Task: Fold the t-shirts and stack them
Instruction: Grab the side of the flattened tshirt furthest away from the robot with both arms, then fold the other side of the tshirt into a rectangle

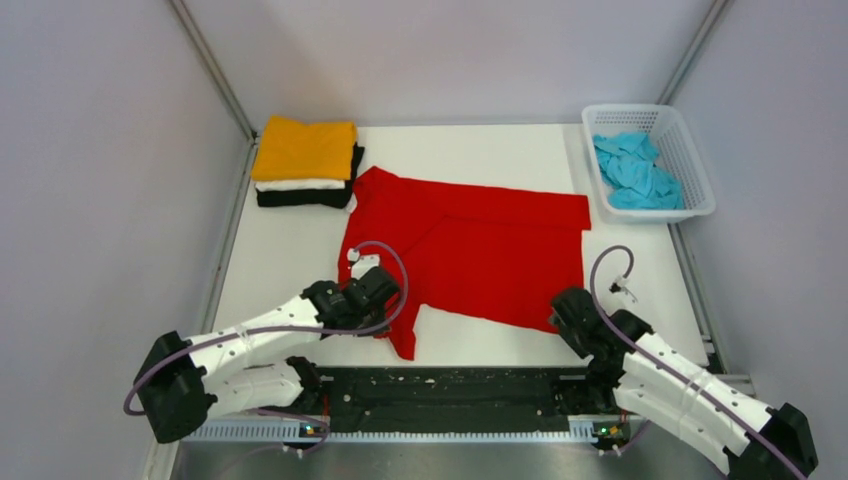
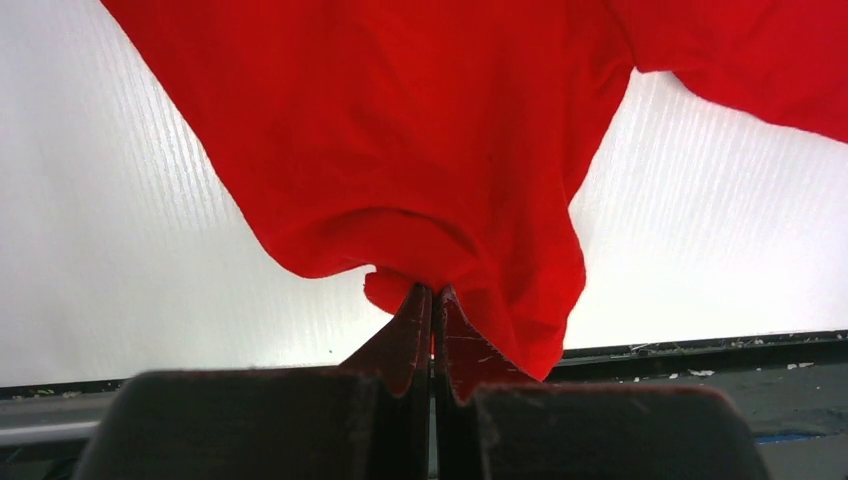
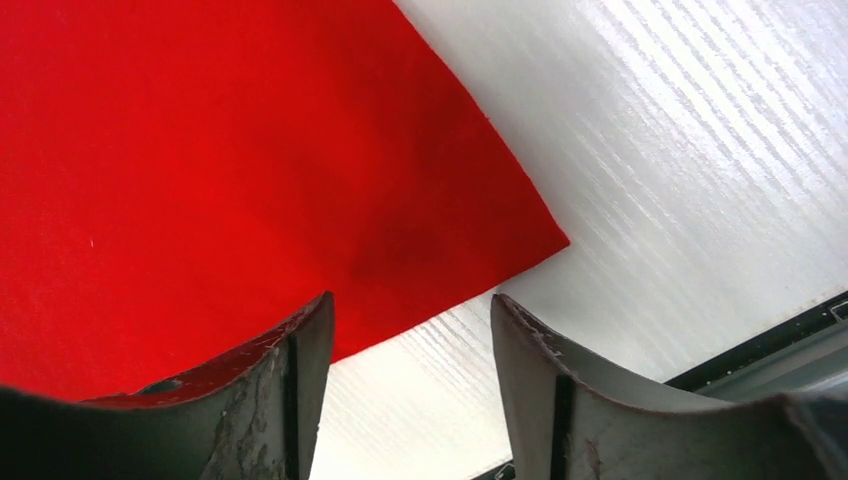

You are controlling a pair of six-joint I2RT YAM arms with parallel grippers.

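Observation:
The red t-shirt [image 1: 470, 245] lies spread across the middle of the white table. My left gripper [image 1: 378, 288] is shut on the shirt's near-left part, with the cloth [image 2: 420, 150] bunched at the closed fingertips [image 2: 433, 292]. My right gripper [image 1: 566, 310] is open and empty just above the shirt's near-right corner [image 3: 540, 238]; bare table shows between its jaws [image 3: 410, 305]. At the back left is a folded stack: orange-yellow shirt [image 1: 305, 148] on top, white [image 1: 300, 185] under it, black [image 1: 303, 198] at the bottom. The light blue shirt [image 1: 636, 172] lies crumpled in the basket.
A white plastic lattice basket [image 1: 700, 170] stands at the back right. A black rail [image 1: 450, 390] runs along the table's near edge between the arm bases. Metal frame posts rise at both back corners.

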